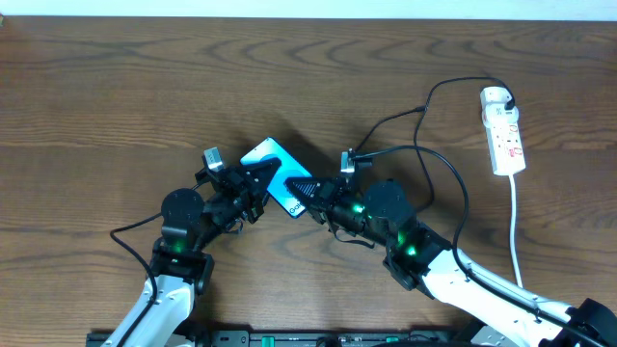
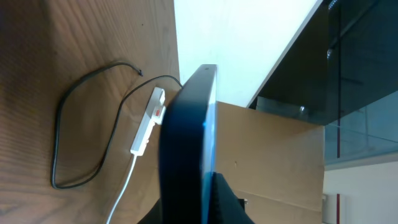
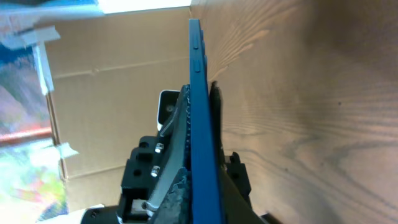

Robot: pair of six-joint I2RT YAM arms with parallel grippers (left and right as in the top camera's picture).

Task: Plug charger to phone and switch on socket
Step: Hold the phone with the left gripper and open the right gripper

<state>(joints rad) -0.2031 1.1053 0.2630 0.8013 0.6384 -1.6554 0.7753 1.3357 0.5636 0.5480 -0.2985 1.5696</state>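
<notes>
The small dark-edged smartphone with a blue screen is clamped between the two arms at mid-table. It is pinched on one side by the closed left gripper and on the other by the closed right gripper. Both wrist views show it only edge-on. The lower part of the screen is covered by the fingers. The thin black charger cable loops just to the right, and its plug end cannot be made out. The long white power strip lies well apart on the brown wooden table.
</notes>
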